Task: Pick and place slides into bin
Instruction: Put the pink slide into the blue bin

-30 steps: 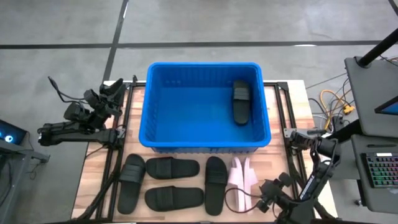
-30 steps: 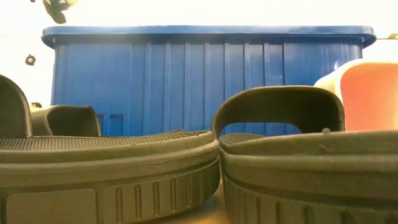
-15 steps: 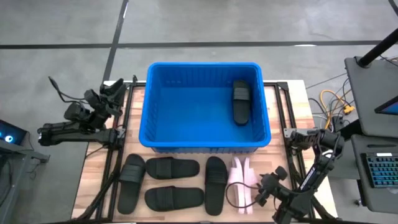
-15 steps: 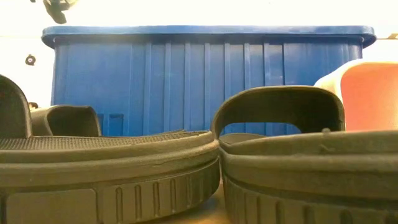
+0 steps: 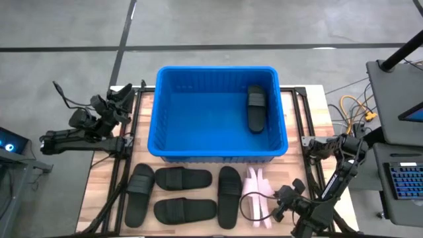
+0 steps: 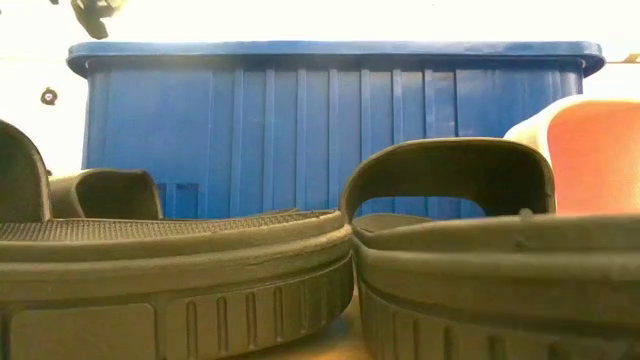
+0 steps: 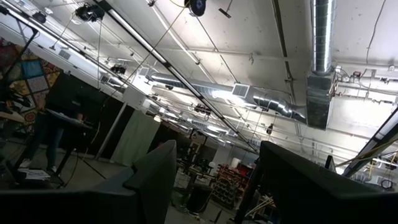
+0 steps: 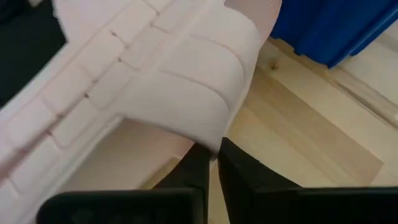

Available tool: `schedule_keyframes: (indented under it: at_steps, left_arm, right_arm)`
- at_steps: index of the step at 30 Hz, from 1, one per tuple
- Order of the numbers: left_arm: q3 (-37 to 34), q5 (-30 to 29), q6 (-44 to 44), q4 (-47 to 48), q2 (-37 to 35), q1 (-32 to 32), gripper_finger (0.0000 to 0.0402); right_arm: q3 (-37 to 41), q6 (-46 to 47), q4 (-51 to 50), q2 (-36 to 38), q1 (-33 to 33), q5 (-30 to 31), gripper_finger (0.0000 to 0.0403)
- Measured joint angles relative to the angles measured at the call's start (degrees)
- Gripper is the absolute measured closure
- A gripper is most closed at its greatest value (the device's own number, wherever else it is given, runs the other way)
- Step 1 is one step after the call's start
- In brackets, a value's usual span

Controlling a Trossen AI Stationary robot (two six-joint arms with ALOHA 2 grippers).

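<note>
The blue bin point(image 5: 218, 151) stands mid-table with one black slide point(image 5: 256, 109) lying inside along its right wall. In front of it several black slides point(image 5: 183, 178) lie flat on the wood. To their right two pink slides stand on their sides. My right gripper point(image 5: 276, 206) is at one pink slide's right near end, shut at its strap point(image 8: 180, 93). My left gripper point(image 5: 122, 96) waits off the bin's left side, open and pointing up toward the ceiling point(image 7: 217, 180). My right gripper has its two fingers closed at the lower edge of that pink slide's wide strap point(image 8: 214, 142), coming in low from the table's right near side. The fingertips point(image 8: 198, 163) end right under that edge, which hides how much of it lies between them. The slide rests on the table.
Black frame rails point(image 5: 309, 168) run along the table's left and right sides. A desk with a keyboard point(image 5: 403, 178) and loose cables point(image 5: 353, 106) stands beyond the right edge. In the low view two black slides point(image 6: 170, 270) fill the foreground before the bin point(image 6: 330, 130).
My right gripper has moved a little toward the far edge and the pink slides, and its fingers have closed at the strap. The slides and the bin stay where they were.
</note>
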State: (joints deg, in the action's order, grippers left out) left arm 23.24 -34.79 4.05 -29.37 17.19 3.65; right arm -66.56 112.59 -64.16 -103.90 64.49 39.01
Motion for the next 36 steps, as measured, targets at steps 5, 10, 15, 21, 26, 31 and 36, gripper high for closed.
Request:
schedule_keyframes:
  at_steps: [5, 10, 15, 21, 26, 31, 36]
  left_arm:
    - [0.0, -0.02, 0.0, 0.0, 0.07, -0.01, 0.0185]
    - [0.0, 0.01, 0.0, 0.0, 0.07, -0.01, 0.0185]
    - [0.0, 0.01, 0.0, -0.02, 0.07, -0.01, 0.0185]
    - [0.0, 0.01, 0.02, -0.03, 0.07, -0.01, 0.0185]
    - [0.0, 0.01, 0.0, -0.04, 0.09, 0.0, 0.0185]
    - [0.0, 0.01, 0.02, -0.04, 0.09, 0.0, 0.0185]
    - [0.0, 0.01, 0.0, -0.04, 0.09, -0.01, 0.0185]
  right_arm:
    - [-1.92, -1.17, -1.35, 1.76, 0.0, -0.27, 0.0389]
    - [-3.56, -1.63, -6.66, 5.19, 0.0, -0.38, 0.039]
    - [-4.72, -3.57, -10.65, 10.21, 0.0, -0.22, 0.039]
    - [-7.56, -8.07, -12.0, 17.65, 0.0, 5.56, 0.039]
    - [-10.69, -14.17, -12.18, 23.73, -0.84, 17.85, 0.0391]
    - [-13.74, -24.2, -12.03, 29.63, -5.51, 24.65, 0.0391]
    - [-18.0, -36.58, -11.93, 34.17, -14.87, 24.67, 0.0391]
